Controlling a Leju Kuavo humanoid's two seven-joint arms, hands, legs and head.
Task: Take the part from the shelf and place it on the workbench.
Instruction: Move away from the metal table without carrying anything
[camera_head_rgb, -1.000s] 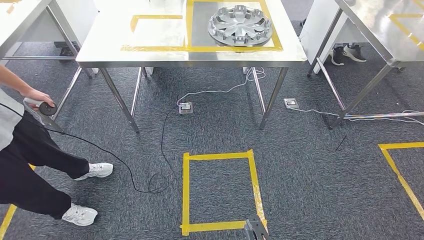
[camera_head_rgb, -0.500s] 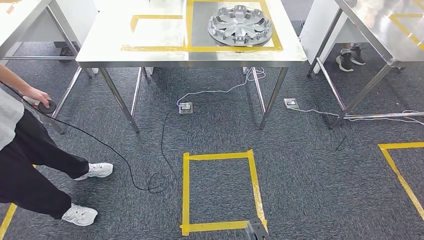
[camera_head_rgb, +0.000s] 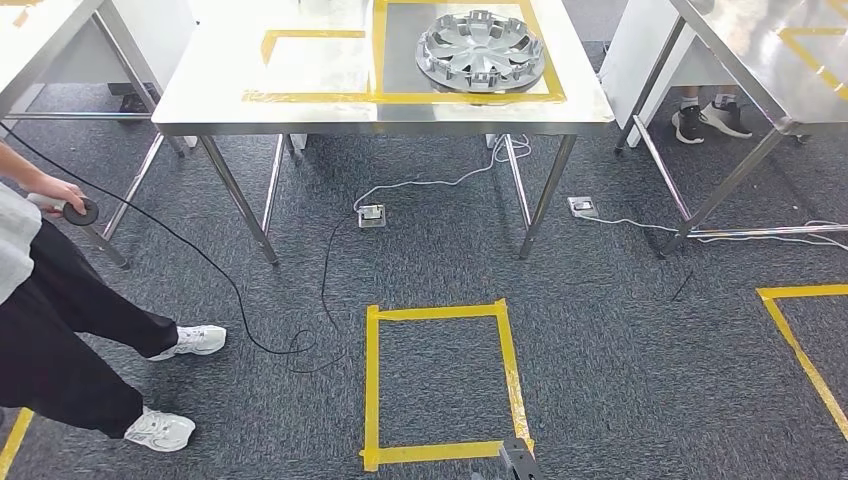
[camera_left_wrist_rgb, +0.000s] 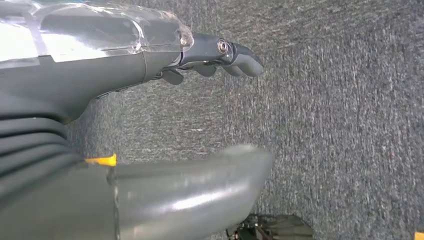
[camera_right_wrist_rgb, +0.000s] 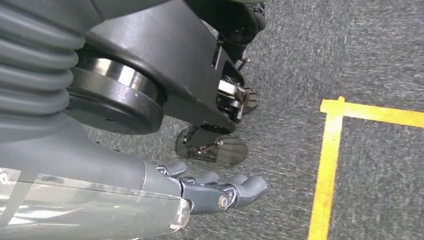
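Your one part (camera_head_rgb: 481, 50), a silver wheel cover, already lies on the workbench (camera_head_rgb: 200, 95) inside a yellow tape frame, so the placing looks done. Both your left hand (camera_left_wrist_rgb: 150, 65) and right hand (camera_right_wrist_rgb: 165, 195) hang loose over carpet, apparently holding nothing.

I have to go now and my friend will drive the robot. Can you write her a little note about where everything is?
Left hand: hangs over the grey carpet, fingers loosely bent, holding nothing.
Right hand: the same, near a yellow tape line.
The round silver hubcap lies on the steel workbench, inside a yellow tape square.
A person stands at the left holding a small black puck on a cable.
Done: the part appears placed. Left: nothing obvious; check.
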